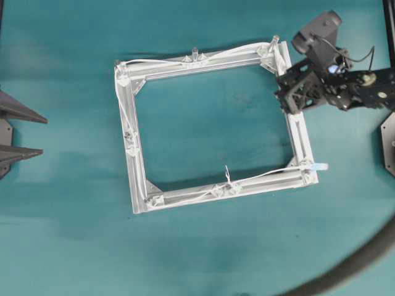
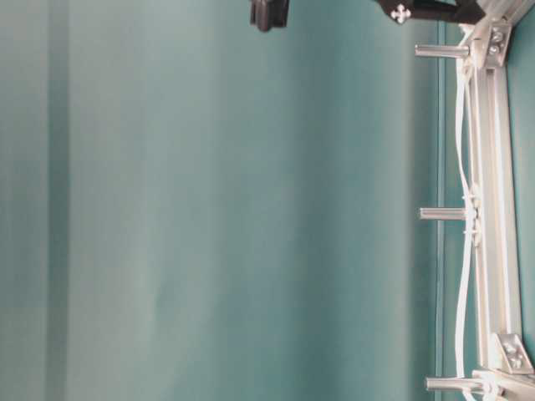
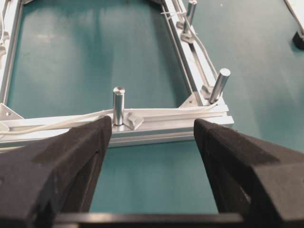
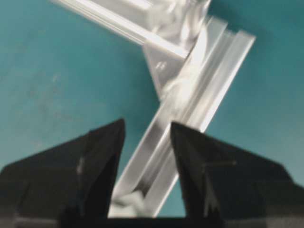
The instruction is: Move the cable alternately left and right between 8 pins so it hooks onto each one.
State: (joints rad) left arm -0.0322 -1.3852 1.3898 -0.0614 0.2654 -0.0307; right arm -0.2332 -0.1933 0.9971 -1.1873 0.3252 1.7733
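Note:
The square aluminium frame lies mid-table. The white cable runs along its top bar, down the left bar and along the bottom bar, ending in a pale plug at the lower right corner. It passes upright pins. My right gripper hovers over the frame's right bar near the upper right corner, open, with the bar showing below between its fingers and nothing held. My left gripper waits open at the far left, apart from the frame.
A thick dark hose curves across the lower right corner. A black mount sits at the right edge. Teal tabletop shows inside and around the frame.

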